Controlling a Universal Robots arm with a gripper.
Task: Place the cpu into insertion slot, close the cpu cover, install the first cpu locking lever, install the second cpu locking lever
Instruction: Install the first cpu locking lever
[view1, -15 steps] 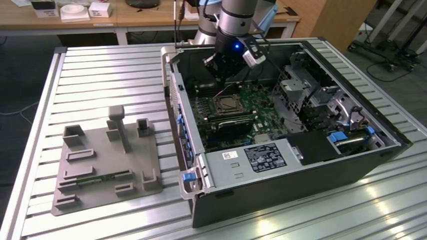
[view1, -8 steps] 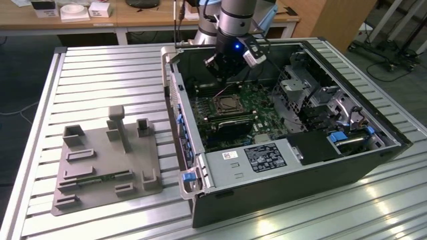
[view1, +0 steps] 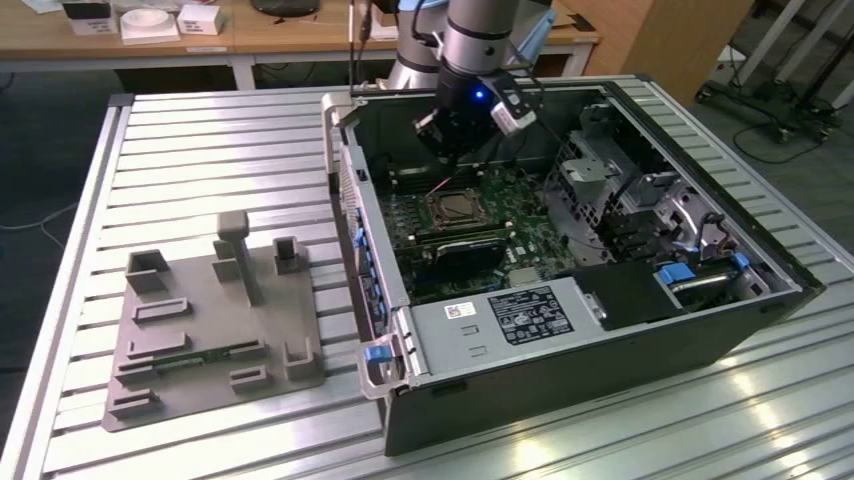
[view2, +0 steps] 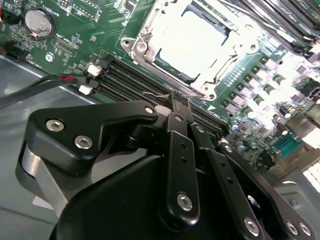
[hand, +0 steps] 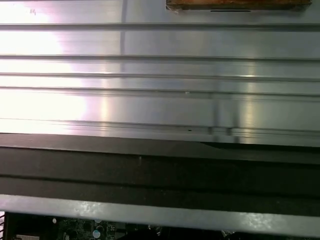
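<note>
The insertion slot (view1: 458, 207) sits on the green motherboard (view1: 514, 195) inside the open computer case. In the second wrist view the cpu (view2: 192, 37) lies in the slot, its bright metal top showing through the window of the cpu cover (view2: 142, 47), which lies flat over it. A thin wire locking lever (view2: 156, 94) stands raised at an angle from the slot's near edge. My gripper (view2: 176, 99) hovers just off that edge with its black fingers (view2: 180, 150) pressed together, the tip beside the lever's end. In the exterior view the gripper (view1: 449, 148) hangs above the board, just behind the slot.
Long black memory slots (view2: 125, 75) lie between the gripper and the slot. A grey labelled power-supply box (view1: 527, 315) fills the case's near side and drive cages (view1: 601, 170) its right. A grey fixture plate (view1: 214, 320) rests on the ribbed metal table (view1: 200, 150). The case wall (hand: 160, 170) is close by.
</note>
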